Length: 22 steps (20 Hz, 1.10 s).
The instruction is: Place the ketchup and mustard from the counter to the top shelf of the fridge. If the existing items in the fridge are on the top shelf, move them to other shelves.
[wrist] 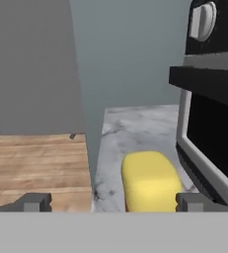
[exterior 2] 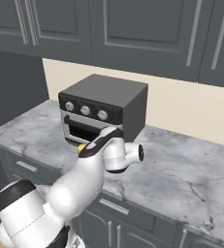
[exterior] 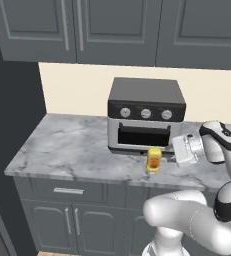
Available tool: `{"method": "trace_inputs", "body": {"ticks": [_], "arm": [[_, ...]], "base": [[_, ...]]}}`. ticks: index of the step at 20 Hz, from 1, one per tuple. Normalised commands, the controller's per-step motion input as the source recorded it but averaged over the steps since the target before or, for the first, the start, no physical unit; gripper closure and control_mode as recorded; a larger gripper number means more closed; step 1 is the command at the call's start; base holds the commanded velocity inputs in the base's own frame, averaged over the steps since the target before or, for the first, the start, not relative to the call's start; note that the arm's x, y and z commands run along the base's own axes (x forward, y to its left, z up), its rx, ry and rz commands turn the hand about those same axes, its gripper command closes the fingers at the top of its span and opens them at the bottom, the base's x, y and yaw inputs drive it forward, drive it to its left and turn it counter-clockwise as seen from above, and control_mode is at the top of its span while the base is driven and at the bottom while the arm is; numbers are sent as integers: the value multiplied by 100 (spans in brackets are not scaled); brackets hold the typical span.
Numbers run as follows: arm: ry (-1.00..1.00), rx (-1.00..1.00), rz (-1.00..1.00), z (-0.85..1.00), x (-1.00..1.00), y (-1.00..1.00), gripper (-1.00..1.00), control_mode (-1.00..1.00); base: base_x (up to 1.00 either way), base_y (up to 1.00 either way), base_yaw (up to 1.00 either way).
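The mustard [exterior: 154, 160] is a squat yellow bottle standing on the marbled counter [exterior: 72, 145] just in front of the toaster oven. My gripper [exterior: 170, 155] reaches toward it from the right, close beside it. In the hand view the gripper [wrist: 114, 202] is open, and the mustard's yellow top [wrist: 150, 180] sits between the two fingertips [wrist: 36, 202], nearer the right one, untouched. In the right base view my arm covers all but a yellow sliver of the mustard [exterior 2: 80, 148]. The ketchup, the fridge's top shelf and the existing items are out of view.
The black-and-silver toaster oven [exterior: 146, 115] stands right behind the mustard, its door [wrist: 209, 133] close to my right finger. A tall dark grey panel [exterior: 12, 110] closes the counter's left end. Upper cabinets [exterior: 117, 30] hang overhead. Wood floor [wrist: 36, 163] lies beyond the counter edge.
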Motion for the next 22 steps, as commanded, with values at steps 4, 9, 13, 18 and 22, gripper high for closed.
{"method": "trace_inputs", "body": {"ticks": [4, 9, 13, 18, 22], "arm": [[0, 0, 4, -21, 21, 5, -100, -100], [0, 0, 3, -17, 26, 1, -100, -100], [0, 0, 1, -11, 25, 0, -100, -100], [0, 0, 1, -8, 25, 0, -100, -100], [0, 0, 2, -14, 4, 6, -100, -100]], "base": [[0, 0, 0], [0, 0, 0], [0, 0, 0], [0, 0, 0], [0, 0, 0]]}}
